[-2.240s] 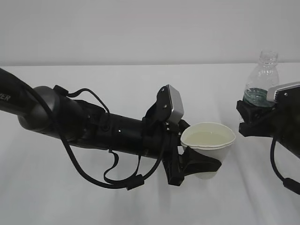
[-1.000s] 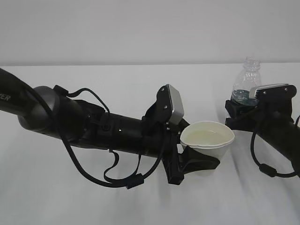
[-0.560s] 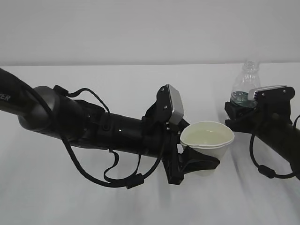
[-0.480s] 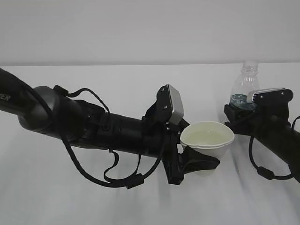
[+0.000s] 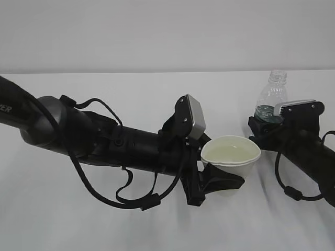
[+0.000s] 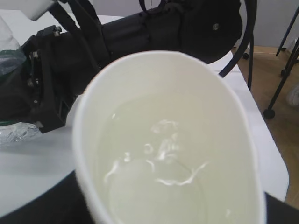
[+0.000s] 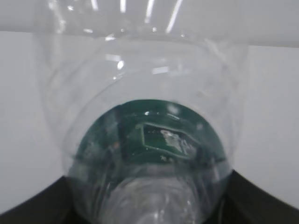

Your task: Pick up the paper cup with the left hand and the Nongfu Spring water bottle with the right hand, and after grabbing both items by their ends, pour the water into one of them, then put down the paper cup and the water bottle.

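The white paper cup point(image 5: 231, 156) stands upright in the middle, its rim squeezed slightly oval, with my left gripper point(image 5: 222, 181) shut on its lower part. The left wrist view looks straight into the paper cup point(image 6: 140, 74), where clear water point(image 6: 159, 172) ripples. To the right, the clear Nongfu Spring water bottle point(image 5: 272, 95) stands upright and uncapped, with my right gripper point(image 5: 263, 127) shut on its green-labelled body. Its lower part is hidden behind the gripper. The Nongfu Spring water bottle point(image 7: 149, 135) fills the right wrist view, with dark fingers point(image 7: 28, 210) at the bottom corners.
The white table point(image 5: 78, 219) runs to a pale wall behind. A cable loop point(image 5: 131, 201) hangs under the left arm, another point(image 5: 290, 191) under the right. The left wrist view shows the table's edge, bare floor and stand legs point(image 6: 280, 88) at the right.
My right arm has carried the bottle down and to the left, closer to the cup. The left arm and the cup have barely moved, sinking only slightly.
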